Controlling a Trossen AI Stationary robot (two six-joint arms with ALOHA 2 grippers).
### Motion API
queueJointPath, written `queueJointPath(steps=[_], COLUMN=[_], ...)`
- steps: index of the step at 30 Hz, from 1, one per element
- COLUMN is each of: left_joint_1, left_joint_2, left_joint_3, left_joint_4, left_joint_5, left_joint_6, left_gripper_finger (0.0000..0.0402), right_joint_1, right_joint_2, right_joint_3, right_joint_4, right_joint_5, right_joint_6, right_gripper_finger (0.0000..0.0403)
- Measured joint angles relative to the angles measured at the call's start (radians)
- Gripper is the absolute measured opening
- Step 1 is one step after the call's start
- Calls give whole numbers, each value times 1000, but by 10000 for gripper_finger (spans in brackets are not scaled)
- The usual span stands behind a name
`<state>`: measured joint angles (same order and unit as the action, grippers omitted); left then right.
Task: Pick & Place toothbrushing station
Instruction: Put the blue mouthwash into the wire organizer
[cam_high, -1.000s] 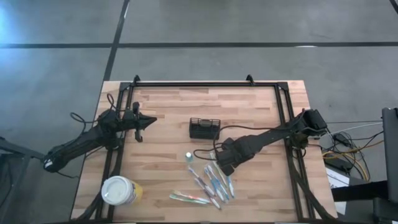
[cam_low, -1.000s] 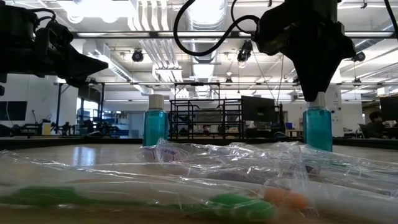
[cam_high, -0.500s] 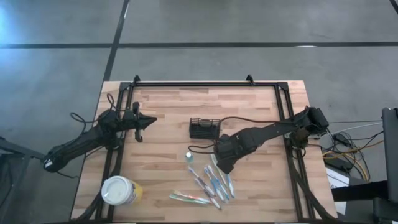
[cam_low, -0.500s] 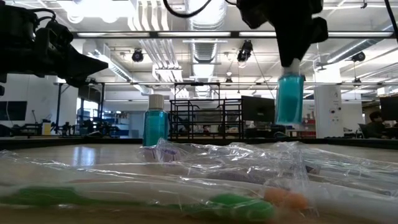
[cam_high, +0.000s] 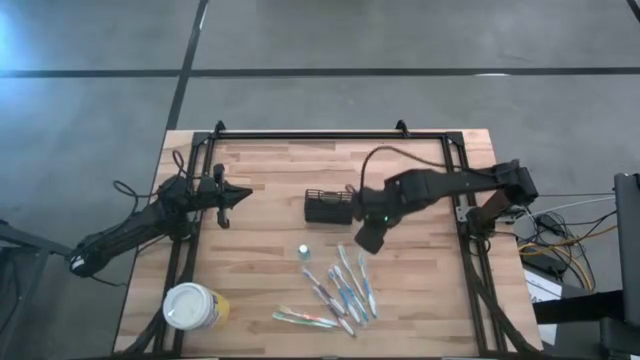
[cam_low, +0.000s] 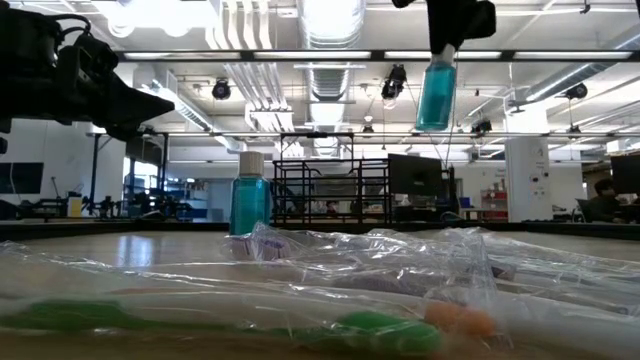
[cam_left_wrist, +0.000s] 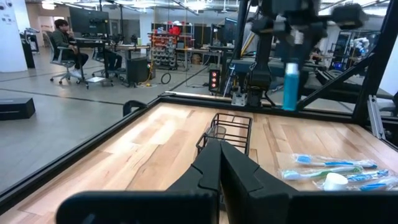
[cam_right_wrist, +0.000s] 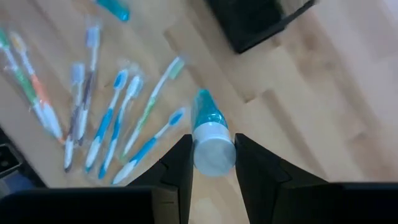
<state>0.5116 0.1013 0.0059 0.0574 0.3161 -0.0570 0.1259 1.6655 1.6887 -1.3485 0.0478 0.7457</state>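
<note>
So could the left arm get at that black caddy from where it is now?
Probably yes. The left gripper hangs shut beside the caddy with bare table between them. But the right gripper, holding a blue bottle, is up beside the caddy's far end, so they might crowd each other.

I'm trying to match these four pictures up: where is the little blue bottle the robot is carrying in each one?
High view: hidden under the right tool, just right of the black caddy.
Low view: blue bottle hanging high, upper right.
Left wrist view: upper right, above the caddy.
Right wrist view: centre, cap between the fingers.
Shared landmark: the caddy.
</note>
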Motion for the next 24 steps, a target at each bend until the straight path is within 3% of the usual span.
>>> queueJointPath(steps=[13,24], left_joint_1=[0,0], left_joint_2=[3,3], left_joint_3=[0,0], left_joint_4=[0,1], left_joint_5=[-3,-3], left_joint_6=[5,5], left_gripper_finger=[5,5], right_joint_1=[-172,-235], right_joint_2=[37,256], right_joint_3=[167,465], right_joint_4=[-47,-135], right_joint_5=[-4,-25], right_joint_6=[-265,-448], right_gripper_finger=[93,93])
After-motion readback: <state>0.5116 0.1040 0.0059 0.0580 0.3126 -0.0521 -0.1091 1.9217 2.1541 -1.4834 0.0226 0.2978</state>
